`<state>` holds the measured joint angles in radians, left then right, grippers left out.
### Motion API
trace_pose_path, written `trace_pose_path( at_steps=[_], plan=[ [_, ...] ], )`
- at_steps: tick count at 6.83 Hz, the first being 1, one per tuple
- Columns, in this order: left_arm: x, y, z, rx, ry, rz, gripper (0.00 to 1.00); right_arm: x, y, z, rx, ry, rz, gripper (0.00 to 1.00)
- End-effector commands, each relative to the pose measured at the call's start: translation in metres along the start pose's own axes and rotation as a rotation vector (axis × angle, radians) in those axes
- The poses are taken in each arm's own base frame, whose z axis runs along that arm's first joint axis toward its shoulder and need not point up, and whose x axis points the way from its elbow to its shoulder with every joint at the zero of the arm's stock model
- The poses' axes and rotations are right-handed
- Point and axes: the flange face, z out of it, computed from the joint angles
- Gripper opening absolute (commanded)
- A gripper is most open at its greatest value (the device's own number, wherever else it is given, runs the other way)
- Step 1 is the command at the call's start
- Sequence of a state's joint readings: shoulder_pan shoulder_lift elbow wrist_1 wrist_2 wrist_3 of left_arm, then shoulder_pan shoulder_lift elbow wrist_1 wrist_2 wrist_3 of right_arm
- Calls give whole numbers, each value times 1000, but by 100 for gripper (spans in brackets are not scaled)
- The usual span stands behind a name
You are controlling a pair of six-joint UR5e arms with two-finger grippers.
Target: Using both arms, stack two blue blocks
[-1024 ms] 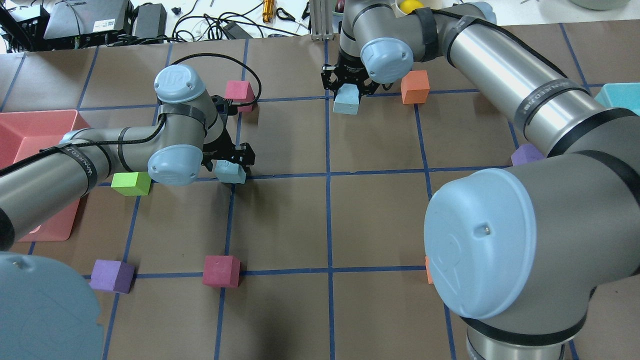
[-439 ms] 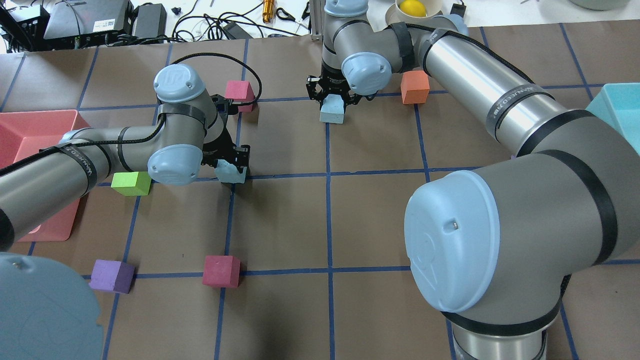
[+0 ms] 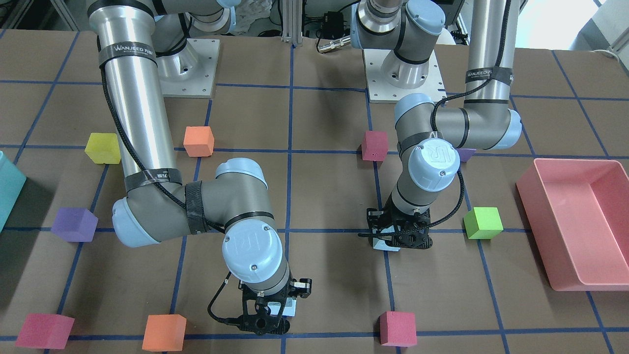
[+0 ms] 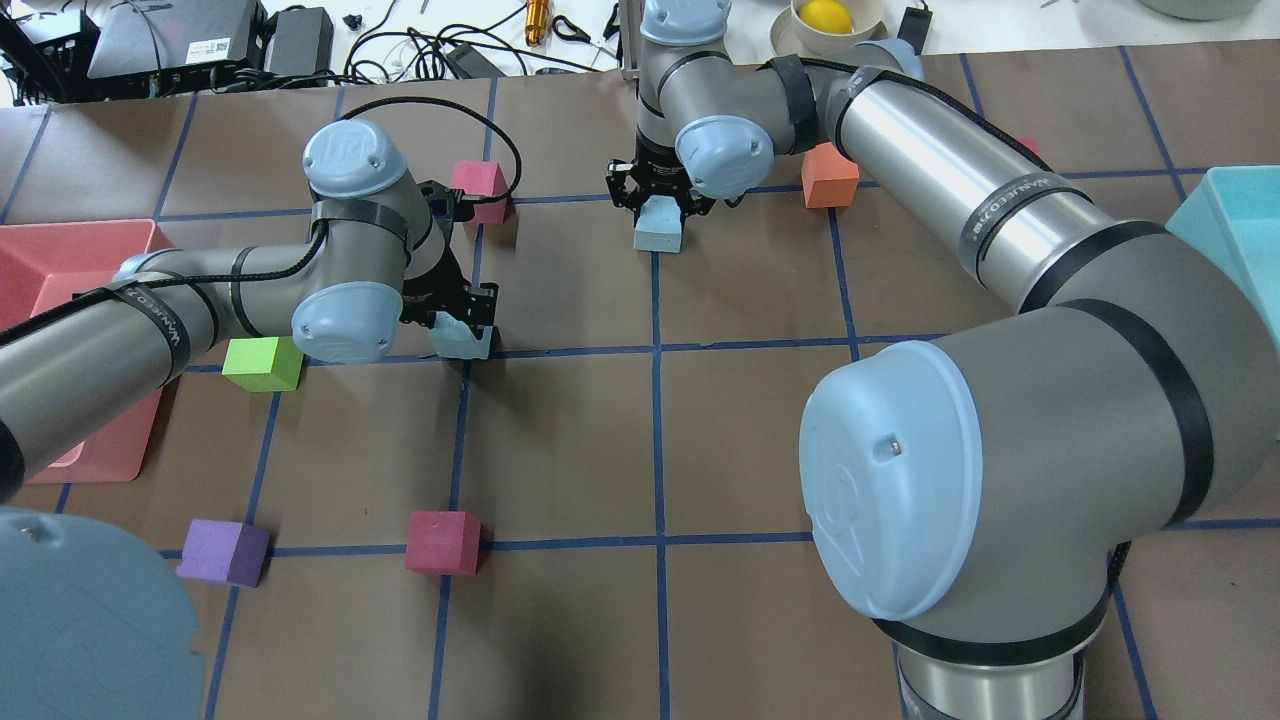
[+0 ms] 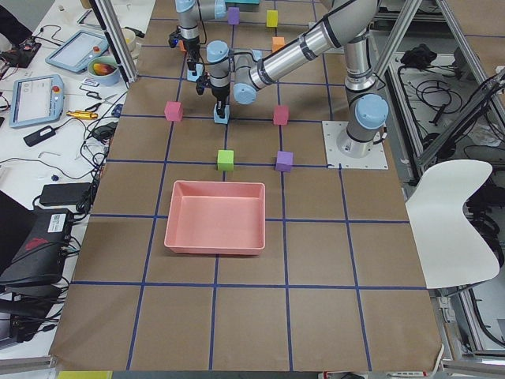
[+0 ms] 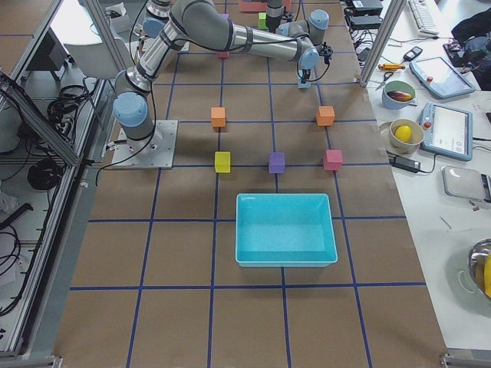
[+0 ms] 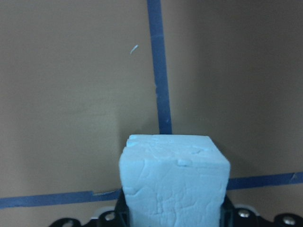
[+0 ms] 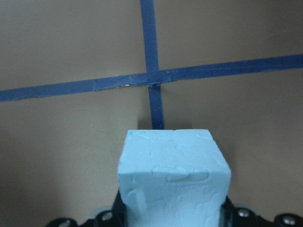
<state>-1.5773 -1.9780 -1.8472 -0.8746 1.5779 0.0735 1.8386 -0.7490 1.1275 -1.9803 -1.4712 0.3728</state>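
My left gripper [image 4: 462, 322] is shut on a pale blue block [image 4: 462, 345] just above a tape crossing, left of the table's middle. It also shows in the front view [image 3: 397, 239] and the block fills the left wrist view [image 7: 173, 182]. My right gripper [image 4: 657, 203] is shut on the second pale blue block [image 4: 658, 232] at the far middle of the table, over a blue tape line. That block shows in the right wrist view [image 8: 173, 177] and the front view [image 3: 292, 308]. Both blocks hang close to the paper.
A pink tray [image 4: 40, 262] is at the left edge and a teal bin [image 4: 1240, 205] at the right. Near the left gripper are a green cube [image 4: 262, 362] and a magenta cube [image 4: 478, 183]. An orange cube [image 4: 829, 176] is beside the right arm. A purple cube [image 4: 224, 551] and a magenta cube [image 4: 443, 541] lie nearer.
My right gripper has moved left with its blue block, from right of the centre tape line to on it. My left gripper has closed on its block.
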Motion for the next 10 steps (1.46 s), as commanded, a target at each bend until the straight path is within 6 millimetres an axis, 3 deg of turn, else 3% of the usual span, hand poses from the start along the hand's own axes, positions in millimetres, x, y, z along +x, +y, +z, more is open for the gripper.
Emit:
trace_pose_path(
  at_steps=[1,3,4,5,6,7,8,9,10],
  plan=[
    [2,-16,-22,18,-5,-5,0,-1,-2,4,10,-6,-3,100],
    [2,-32,-46,3,1,-9,0,-1,-3,-2,22,-10,0,100],
    [10,-46,-69,7,15,-15,0,-1,-5,-33,54,-17,-2,100],
    [27,-62,-90,3,78,-70,0,12,-1,-78,73,-14,11,100],
    [30,-72,-97,-13,78,-74,0,38,1,-109,47,6,5,100],
    [37,-79,-104,0,80,-81,0,80,-5,-140,23,14,57,100],
    [64,-89,-108,13,75,-93,0,118,2,-179,-6,21,49,100],
    [95,-102,-105,29,56,-98,0,147,26,-203,-61,31,15,100],
    [124,-120,-102,48,49,-86,0,163,59,-214,-85,39,31,100]
  ],
)
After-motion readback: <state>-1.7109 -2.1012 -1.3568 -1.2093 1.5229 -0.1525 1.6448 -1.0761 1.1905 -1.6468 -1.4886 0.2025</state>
